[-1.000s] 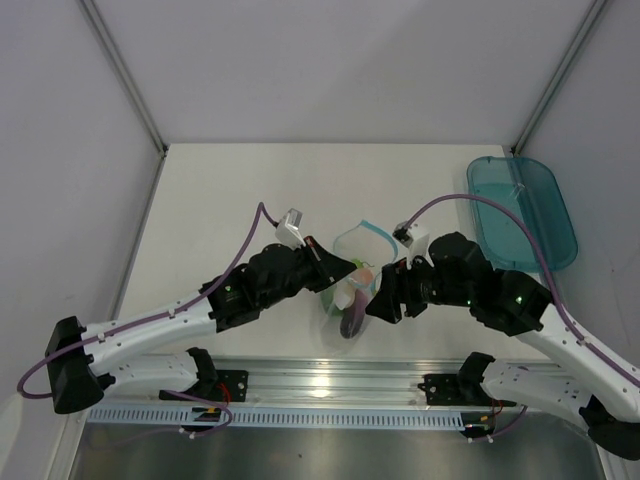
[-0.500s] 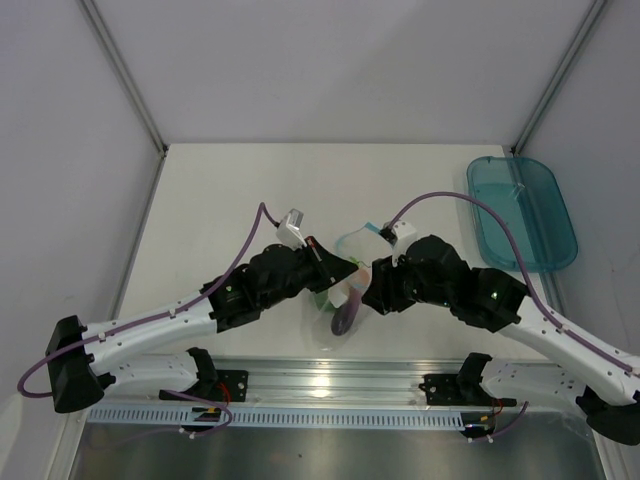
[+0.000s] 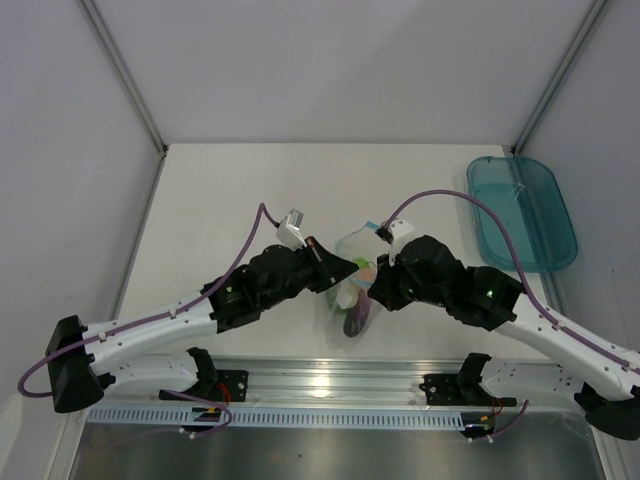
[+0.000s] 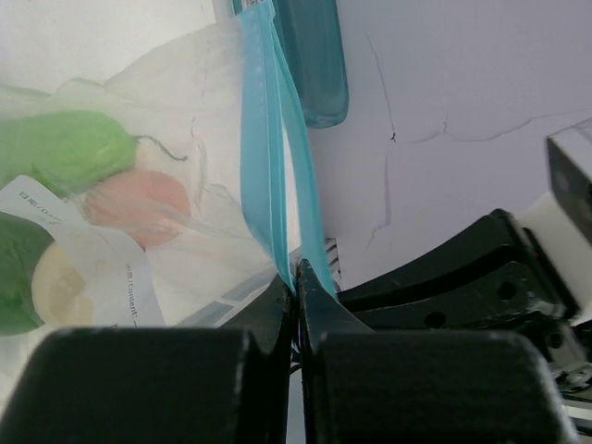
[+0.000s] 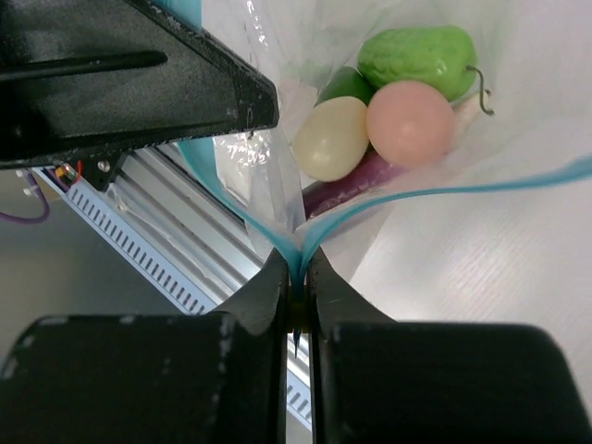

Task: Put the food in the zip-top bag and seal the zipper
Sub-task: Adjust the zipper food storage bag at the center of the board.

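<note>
The clear zip-top bag (image 3: 352, 252) hangs between both grippers near the table's front edge. Through its plastic I see the food: a green pepper (image 5: 416, 55), a pink ball (image 5: 410, 122), a whitish egg (image 5: 331, 139) and a purple piece (image 5: 356, 180). My left gripper (image 4: 298, 282) is shut on the teal zipper (image 4: 268, 139) at one end of the mouth. My right gripper (image 5: 296, 270) is shut on the zipper (image 5: 444, 190) close beside it, where the two strips come together. In the top view the left gripper (image 3: 348, 268) and right gripper (image 3: 372, 284) nearly touch.
A teal translucent tray (image 3: 520, 210) lies at the table's right edge, well apart from the bag. The aluminium rail (image 3: 330, 385) runs along the near edge just below the grippers. White walls close in the table on three sides.
The right gripper has moved left to the bag's mouth and shut on the zipper. The left gripper has kept its hold; the bag shifted slightly.
</note>
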Robot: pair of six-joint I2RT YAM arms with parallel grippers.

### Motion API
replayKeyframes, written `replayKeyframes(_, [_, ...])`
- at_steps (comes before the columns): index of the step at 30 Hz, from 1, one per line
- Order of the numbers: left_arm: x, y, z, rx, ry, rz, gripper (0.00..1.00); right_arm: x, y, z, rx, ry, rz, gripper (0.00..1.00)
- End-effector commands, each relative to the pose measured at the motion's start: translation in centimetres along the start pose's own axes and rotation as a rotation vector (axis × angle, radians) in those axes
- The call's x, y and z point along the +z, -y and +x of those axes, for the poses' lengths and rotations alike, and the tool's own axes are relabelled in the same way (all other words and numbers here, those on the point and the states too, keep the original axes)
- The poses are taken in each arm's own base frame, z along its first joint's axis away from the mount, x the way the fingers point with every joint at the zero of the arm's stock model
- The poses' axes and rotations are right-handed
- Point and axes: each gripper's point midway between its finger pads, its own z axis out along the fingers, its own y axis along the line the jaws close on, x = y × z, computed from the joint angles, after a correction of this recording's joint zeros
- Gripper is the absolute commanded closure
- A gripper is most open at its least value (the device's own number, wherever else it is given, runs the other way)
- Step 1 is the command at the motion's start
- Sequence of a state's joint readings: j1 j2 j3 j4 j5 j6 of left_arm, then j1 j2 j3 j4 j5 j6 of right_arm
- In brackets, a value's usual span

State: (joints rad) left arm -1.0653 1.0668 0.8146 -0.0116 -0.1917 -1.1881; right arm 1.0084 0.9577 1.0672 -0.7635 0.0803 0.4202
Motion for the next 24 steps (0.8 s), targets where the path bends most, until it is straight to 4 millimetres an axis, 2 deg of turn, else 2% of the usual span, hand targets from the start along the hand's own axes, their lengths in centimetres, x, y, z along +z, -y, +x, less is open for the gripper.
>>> replayKeyframes(1, [-0.5, 1.2, -0.6, -0.016, 0.032, 0.054, 0.94, -2.2, -0.1, -1.9, -0.054, 0.035, 0.014, 1.00])
replayKeyframes(2, [-0.5, 0.8, -0.6, -0.002, 0.038, 0.045, 0.89, -2.6, -0.3, -2.1, -0.066, 0.030, 0.008, 1.00])
replayKeyframes(3, [-0.8, 0.6, -0.6, 0.009, 0.037, 0.036, 0.73, -2.9, -0.2, -1.6, -0.083, -0.006, 0.013, 1.00])
replayKeyframes(4, [-0.9, 0.6, -1.0, 0.031, 0.052, 0.030, 0.63, -3.5, -0.8, -2.1, -0.111, -0.010, -0.017, 1.00])
replayKeyframes(5, [-1.0, 0.2, -1.0, 0.044, 0.055, 0.016, 0.52, -3.9, -0.7, -1.5, -0.129, -0.042, -0.020, 1.00])
replayKeyframes(6, [-1.4, -0.5, -1.1, 0.065, 0.054, -0.013, 0.36, -4.0, -0.8, -1.6, -0.160, -0.055, -0.027, 1.00])
replayKeyframes(7, [-1.7, -0.1, -1.6, 0.079, 0.066, -0.016, 0.32, -4.1, -0.9, -1.3, -0.174, -0.076, -0.039, 1.00])
replayKeyframes(8, [-2.0, -0.5, -2.1, 0.111, 0.089, -0.039, 0.29, -4.2, -0.8, -1.0, -0.187, -0.091, -0.036, 1.00])
replayKeyframes(9, [-2.4, -1.7, -2.2, 0.140, 0.088, -0.095, 0.27, -4.3, -0.5, -0.5, -0.200, -0.118, -0.031, 1.00])
replayKeyframes(10, [-3.1, -0.9, -3.2, 0.149, 0.115, -0.092, 0.26, -4.4, -0.3, -0.3, -0.222, -0.127, -0.029, 1.00])
replayKeyframes(12, [-4.0, -1.4, -4.6, 0.194, 0.167, -0.137, 0.22, -4.7, -0.1, 0.1, -0.241, -0.140, -0.027, 1.00])
replayKeyframes(15, [-6.0, -2.5, -6.2, 0.250, 0.223, -0.211, 0.20, -5.4, -0.7, 0.5, -0.274, -0.148, -0.086, 1.00])
replayKeyframes(18, [-7.7, -2.5, -7.5, 0.310, 0.258, -0.227, 0.20, -6.1, -1.5, 0.9, -0.314, -0.158, -0.150, 1.00])
replayKeyframes(19, [-8.2, -2.3, -7.9, 0.382, 0.259, -0.213, 0.20, -6.3, -1.6, 0.9, -0.325, -0.158, -0.162, 1.00])
replayKeyframes(21, [-9.0, 0.2, -8.6, 0.442, 0.296, -0.093, 0.21, -6.8, -2.0, 1.1, -0.350, -0.176, -0.190, 1.00])
replayKeyframes(22, [-9.0, 1.3, -7.8, 0.492, 0.262, -0.006, 0.21, -6.9, -2.0, 1.2, -0.356, -0.183, -0.196, 1.00])
replayKeyframes(23, [-10.0, 4.1, -8.6, 0.577, 0.315, 0.120, 0.22, -7.2, -2.1, 1.1, -0.363, -0.185, -0.202, 1.00])
replayKeyframes(24, [-10.3, 4.8, -8.3, 0.620, 0.315, 0.170, 0.23, -7.3, -2.3, 1.1, -0.365, -0.188, -0.215, 1.00])
